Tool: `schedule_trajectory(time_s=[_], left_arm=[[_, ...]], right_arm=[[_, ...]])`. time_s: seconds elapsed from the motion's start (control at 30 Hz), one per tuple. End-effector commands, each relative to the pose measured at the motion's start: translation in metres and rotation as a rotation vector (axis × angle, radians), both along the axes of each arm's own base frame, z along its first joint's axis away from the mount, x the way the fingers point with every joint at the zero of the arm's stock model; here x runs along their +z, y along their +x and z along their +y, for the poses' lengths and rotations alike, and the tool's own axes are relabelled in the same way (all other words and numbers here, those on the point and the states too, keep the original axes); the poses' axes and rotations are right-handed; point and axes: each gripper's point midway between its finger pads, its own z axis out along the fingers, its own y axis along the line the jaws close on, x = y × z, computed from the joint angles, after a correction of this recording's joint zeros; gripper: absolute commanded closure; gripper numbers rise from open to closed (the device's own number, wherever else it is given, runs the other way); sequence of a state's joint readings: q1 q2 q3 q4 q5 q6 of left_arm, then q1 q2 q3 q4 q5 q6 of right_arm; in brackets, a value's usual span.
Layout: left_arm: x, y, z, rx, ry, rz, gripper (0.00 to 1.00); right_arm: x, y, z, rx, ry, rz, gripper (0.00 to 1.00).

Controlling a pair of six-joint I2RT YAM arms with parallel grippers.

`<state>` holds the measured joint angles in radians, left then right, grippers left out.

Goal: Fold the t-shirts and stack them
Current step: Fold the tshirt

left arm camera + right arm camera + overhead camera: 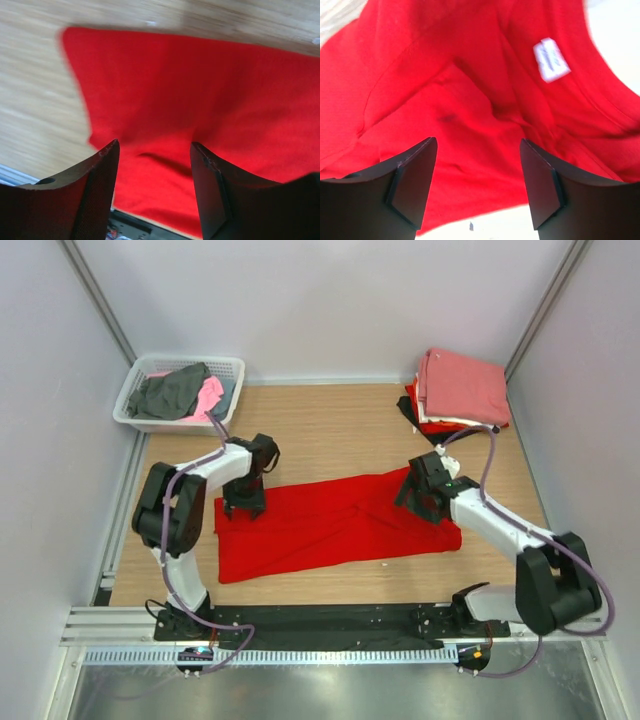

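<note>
The red t-shirt [330, 525] lies spread across the middle of the wooden table [330, 425], between my two arms. Away from it, in the far left corner, a white basket [160, 423] holds loose dark grey [172, 392] and pink [210, 395] tees. In the far right corner a folded stack [462, 385] sits with a salmon-pink tee on top and red and black edges showing beneath. Nothing lies on the red cloth except my own grippers over it.

My left gripper [155, 147] hangs over the shirt's left end, fingers spread wide, nothing between them. My right gripper [479, 145] is over the right end near the collar, also spread and grasping nothing. I cannot tell whether either fingertip touches the cloth.

The shirt is bright red and lies as a long strip with creases and a fold ridge near the right end. Its small white neck label [551, 60] shows inside the collar.
</note>
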<state>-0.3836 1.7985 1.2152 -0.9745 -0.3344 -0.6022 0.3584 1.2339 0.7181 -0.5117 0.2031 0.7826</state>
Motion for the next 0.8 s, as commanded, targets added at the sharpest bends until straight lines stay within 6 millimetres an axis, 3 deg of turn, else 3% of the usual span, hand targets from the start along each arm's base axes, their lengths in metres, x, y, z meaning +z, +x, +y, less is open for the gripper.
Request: schedule_trajectory(time_s=[0.0,0.03,0.1,0.13,0.17,0.27,0.3,0.37,0.4,0.43,0.5,0.53,0.67,0.73,0.77], left_arm=[[-0.023,0.005,-0.016,0.045,-0.039,0.014,0.41],[-0.027,0.001,-0.015,0.047,-0.035,0.027,0.42],[-0.031,-0.004,-0.016,0.047,-0.037,0.033,0.42],[-0.031,-0.008,-0.018,0.042,-0.043,0.035,0.42],[-0.032,-0.010,-0.020,0.041,-0.053,0.038,0.42],[-0.027,-0.019,-0.028,0.012,-0.077,0.041,0.43],[-0.026,-0.025,-0.031,0.009,-0.087,0.049,0.43],[-0.023,-0.039,-0.034,-0.005,-0.109,0.057,0.43],[-0.023,-0.044,-0.039,0.002,-0.138,0.056,0.43],[-0.028,-0.058,-0.037,0.001,-0.146,0.084,0.43],[-0.025,-0.067,-0.043,0.004,-0.190,0.065,0.43],[-0.029,-0.080,-0.044,0.012,-0.206,0.090,0.43],[-0.032,-0.107,-0.059,0.013,-0.254,0.093,0.43],[-0.037,-0.122,-0.074,-0.016,-0.285,0.093,0.43],[-0.037,-0.126,-0.088,-0.004,-0.329,0.087,0.43]], right_arm=[[0.004,0.029,0.011,0.028,-0.037,-0.004,0.26],[0.007,0.039,0.013,0.045,-0.054,-0.008,0.25],[-0.011,0.046,0.012,0.063,-0.105,0.056,0.23],[-0.003,0.062,0.017,0.084,-0.114,0.035,0.23],[-0.023,0.065,0.019,0.101,-0.139,0.095,0.23],[-0.027,0.095,0.037,0.155,-0.121,0.109,0.23],[-0.045,0.097,0.043,0.175,-0.119,0.162,0.23],[-0.038,0.123,0.057,0.197,-0.095,0.139,0.23],[-0.055,0.125,0.060,0.209,-0.099,0.183,0.23],[-0.043,0.146,0.072,0.224,-0.070,0.144,0.23],[-0.048,0.160,0.085,0.253,-0.044,0.157,0.24],[-0.051,0.179,0.097,0.266,-0.020,0.144,0.24],[-0.051,0.213,0.164,0.429,0.168,0.111,0.26],[-0.052,0.236,0.194,0.494,0.222,0.064,0.26],[-0.054,0.237,0.210,0.537,0.261,0.061,0.26]])
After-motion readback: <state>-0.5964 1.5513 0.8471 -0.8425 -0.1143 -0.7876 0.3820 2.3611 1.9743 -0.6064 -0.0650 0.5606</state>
